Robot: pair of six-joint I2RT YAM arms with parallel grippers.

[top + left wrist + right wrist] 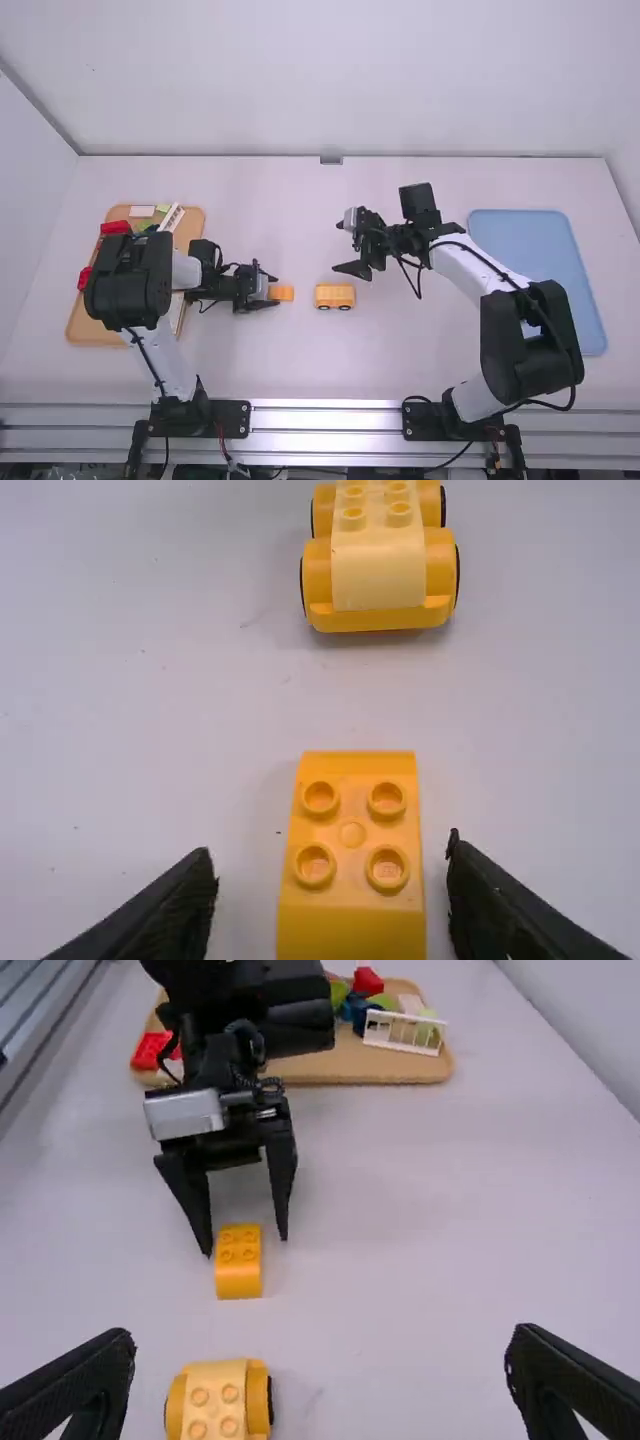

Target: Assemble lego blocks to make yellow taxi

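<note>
Saw a smooth white desk (255, 200) against a pale wall (330, 80). Left of centre, had left pincer (274, 291) spread around an orange studded plastic block (282, 293); at centre, had right pincer (339, 246) wide apart near a yellow wheeled base (335, 296).

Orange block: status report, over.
Left gripper open, orange block between fingertips, gaps either side. Right gripper open. Wheeled yellow piece stands apart, seemingly not in the way.
</note>
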